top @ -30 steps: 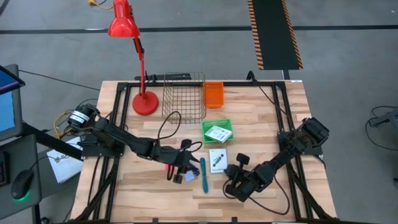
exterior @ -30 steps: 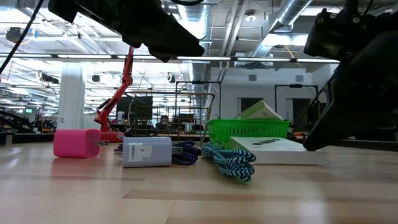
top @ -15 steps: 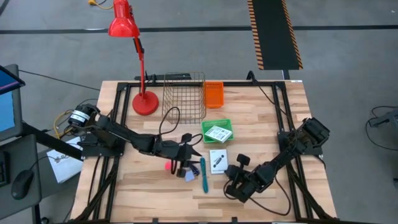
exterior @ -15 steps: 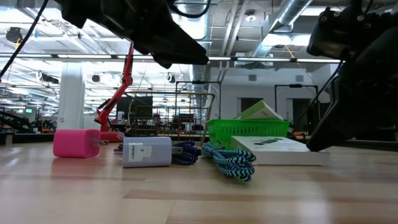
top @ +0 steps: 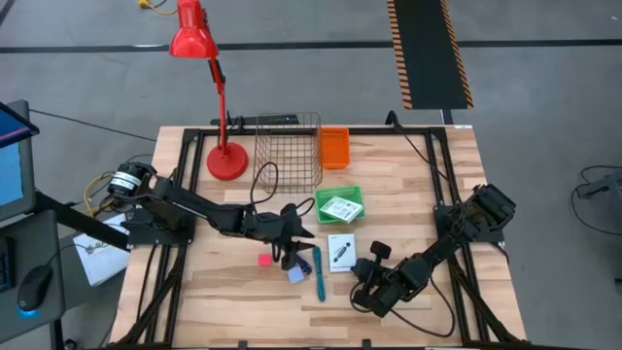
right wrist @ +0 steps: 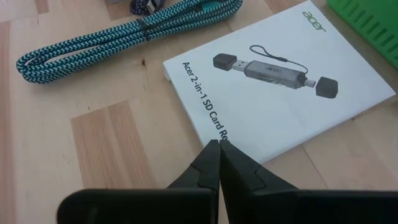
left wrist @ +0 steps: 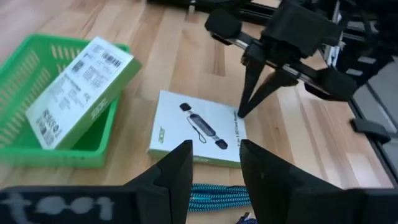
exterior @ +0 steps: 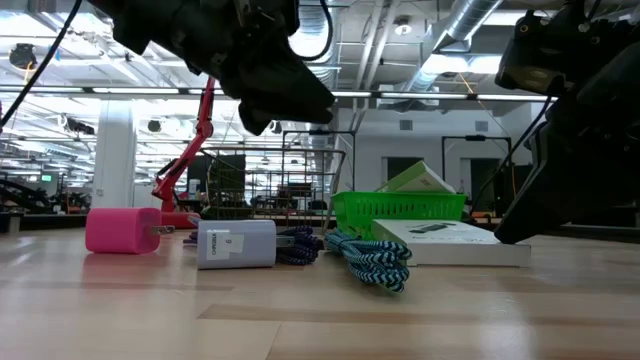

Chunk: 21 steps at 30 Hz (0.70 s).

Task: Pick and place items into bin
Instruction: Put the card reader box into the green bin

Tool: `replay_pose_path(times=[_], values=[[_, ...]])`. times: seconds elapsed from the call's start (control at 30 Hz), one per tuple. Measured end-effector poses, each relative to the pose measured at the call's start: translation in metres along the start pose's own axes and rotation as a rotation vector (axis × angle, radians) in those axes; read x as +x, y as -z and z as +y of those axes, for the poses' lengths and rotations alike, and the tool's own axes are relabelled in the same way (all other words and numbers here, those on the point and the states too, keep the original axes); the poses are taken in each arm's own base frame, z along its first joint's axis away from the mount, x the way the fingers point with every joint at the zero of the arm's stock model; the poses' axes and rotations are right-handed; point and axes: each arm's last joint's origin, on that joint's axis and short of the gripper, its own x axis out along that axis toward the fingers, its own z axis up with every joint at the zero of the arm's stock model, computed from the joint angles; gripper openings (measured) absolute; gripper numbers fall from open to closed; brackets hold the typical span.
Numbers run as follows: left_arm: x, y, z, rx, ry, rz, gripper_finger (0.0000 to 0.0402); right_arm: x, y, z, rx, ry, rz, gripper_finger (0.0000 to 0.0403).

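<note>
High view: on the desk (top: 224,292), the left gripper (top: 294,236) hovers with jaws narrowly parted and empty; the white card-reader box (top: 340,251) lies just ahead, the teal cord (top: 318,272) beneath. The right gripper (right wrist: 217,163), jaws pressed together, touches that box's edge.
</note>
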Motion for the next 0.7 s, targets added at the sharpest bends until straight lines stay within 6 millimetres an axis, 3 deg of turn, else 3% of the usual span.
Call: replay_pose_path(times=[0.23,0.43,0.7], values=[[0.023,0.018,0.006,-0.095,0.023,0.034,0.0121,0.000,0.000,0.000,0.001,0.001,-0.006,0.0000],[0.052,0.036,0.004,-0.188,0.190,0.018,0.0121,0.000,0.000,0.000,-0.007,0.002,-0.006,0.0000],[0.058,0.040,0.004,-0.239,0.213,-0.010,0.0121,0.000,0.000,0.000,-0.007,0.001,-0.007,0.0000]])
